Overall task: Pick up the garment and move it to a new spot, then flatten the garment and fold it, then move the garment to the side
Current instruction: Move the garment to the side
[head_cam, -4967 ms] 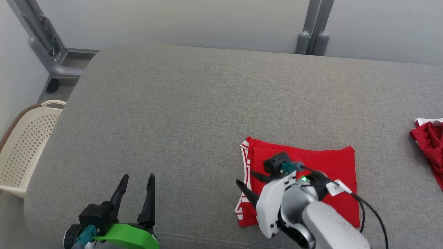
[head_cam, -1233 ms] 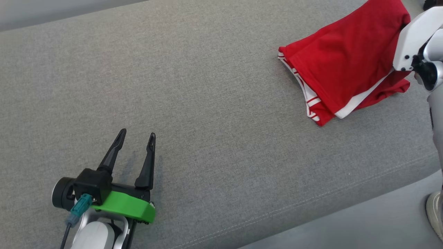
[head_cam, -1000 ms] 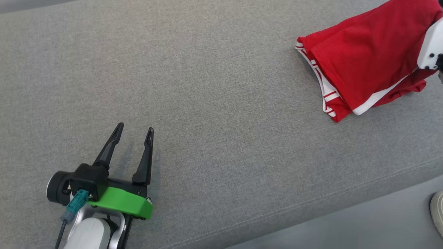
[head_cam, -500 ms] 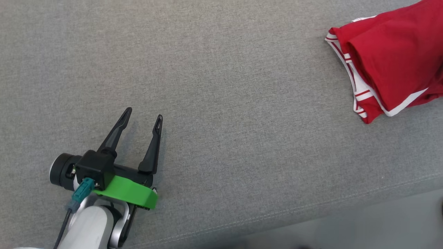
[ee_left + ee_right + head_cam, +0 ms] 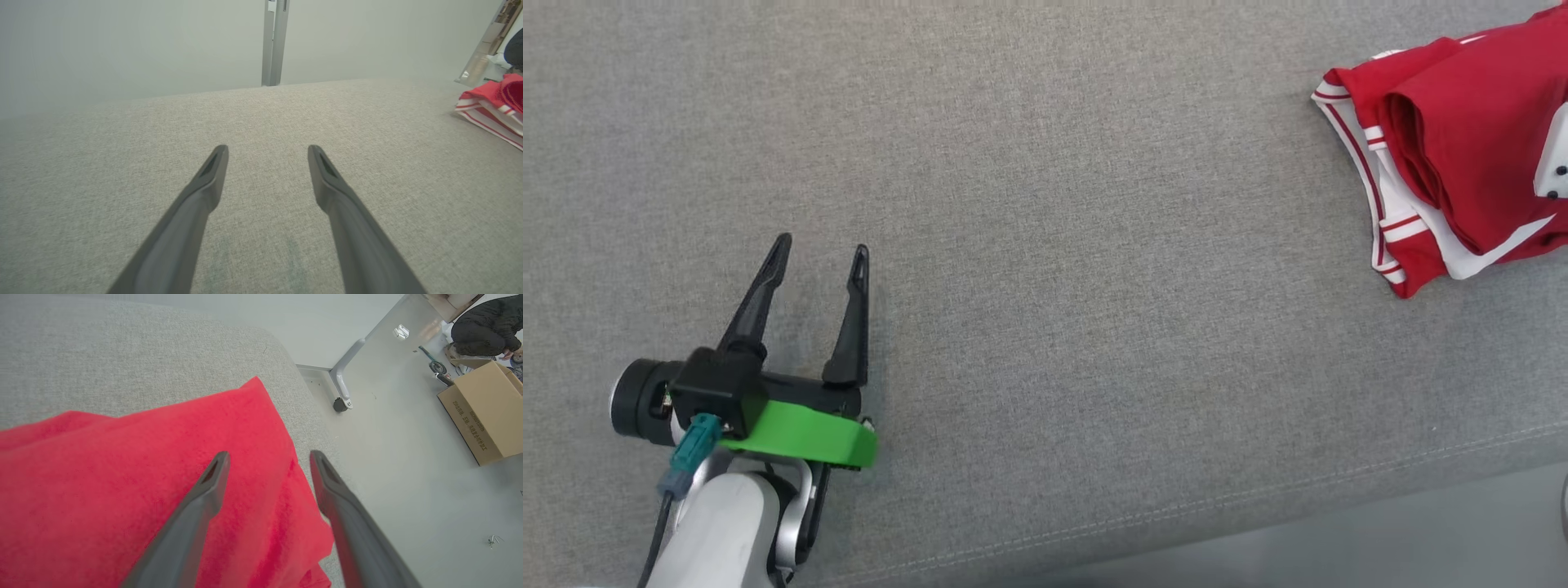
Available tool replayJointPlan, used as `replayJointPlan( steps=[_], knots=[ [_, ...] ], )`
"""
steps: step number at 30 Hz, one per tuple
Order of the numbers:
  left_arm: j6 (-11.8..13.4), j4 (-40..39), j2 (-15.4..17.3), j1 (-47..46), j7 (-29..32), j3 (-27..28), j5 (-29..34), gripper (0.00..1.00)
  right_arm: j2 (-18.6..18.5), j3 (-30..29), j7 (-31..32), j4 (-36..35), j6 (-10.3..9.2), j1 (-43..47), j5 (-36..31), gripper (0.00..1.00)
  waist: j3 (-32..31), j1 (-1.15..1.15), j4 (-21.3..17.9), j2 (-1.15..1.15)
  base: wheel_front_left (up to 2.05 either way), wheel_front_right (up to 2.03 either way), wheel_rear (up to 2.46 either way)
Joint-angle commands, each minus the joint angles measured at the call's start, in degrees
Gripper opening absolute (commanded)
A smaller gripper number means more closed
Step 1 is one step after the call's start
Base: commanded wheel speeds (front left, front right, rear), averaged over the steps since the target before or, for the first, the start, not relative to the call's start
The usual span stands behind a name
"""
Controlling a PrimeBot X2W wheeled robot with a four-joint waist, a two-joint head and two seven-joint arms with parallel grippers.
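The garment (image 5: 1462, 155), red with white striped trim and folded, lies at the right end of the grey padded surface (image 5: 1045, 204). It also shows at the far right of the left wrist view (image 5: 492, 104). In the right wrist view my right gripper (image 5: 269, 454) hovers open just over the garment (image 5: 122, 486), near the garment's edge by the end of the surface, with nothing between its fingers. A bit of the right wrist's white shell (image 5: 1555, 159) sits over the cloth. My left gripper (image 5: 822, 245) stands open and empty above bare surface at the lower left (image 5: 267, 149).
The surface's front edge (image 5: 1258, 506) runs along the bottom, with floor beyond. Past the right end are a frame leg with a caster (image 5: 341, 386), a cardboard box (image 5: 482, 416) and a crouching person (image 5: 486, 328). A grey post (image 5: 274, 41) stands behind the surface.
My right gripper has opened and let go of the garment, which now lies slack on the surface. The head camera has shifted. The left gripper stays open.
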Motion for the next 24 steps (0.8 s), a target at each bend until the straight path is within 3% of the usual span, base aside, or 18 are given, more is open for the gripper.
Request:
replayJointPlan(
  steps=[1,6,13,24],
  knots=[
    [0.7,-0.1,-0.3,0.0,-0.5,0.6,-0.2,1.00,-0.2,0.1,-1.0,0.2,-0.12,0.7,-0.1,1.00,-1.6,-0.01,0.0,0.00,0.00,0.00,0.00],
    [4.3,1.5,-1.6,1.6,0.6,2.7,-1.5,1.00,0.4,1.0,-6.1,1.6,-0.12,2.9,0.5,1.00,-5.4,-0.01,0.4,0.00,0.00,0.00,0.00],
    [7.5,3.7,-2.2,4.2,1.1,5.2,-3.4,1.00,1.6,5.3,-16.6,2.5,-0.12,6.2,2.7,1.00,-11.8,-0.01,1.5,0.00,0.00,0.00,0.00],
    [8.8,6.7,-2.6,9.9,1.8,6.3,-6.1,1.00,7.3,15.0,-20.8,-3.0,-0.12,15.9,10.6,1.00,-22.0,-0.01,4.6,0.00,0.00,0.00,0.00]
  ],
)
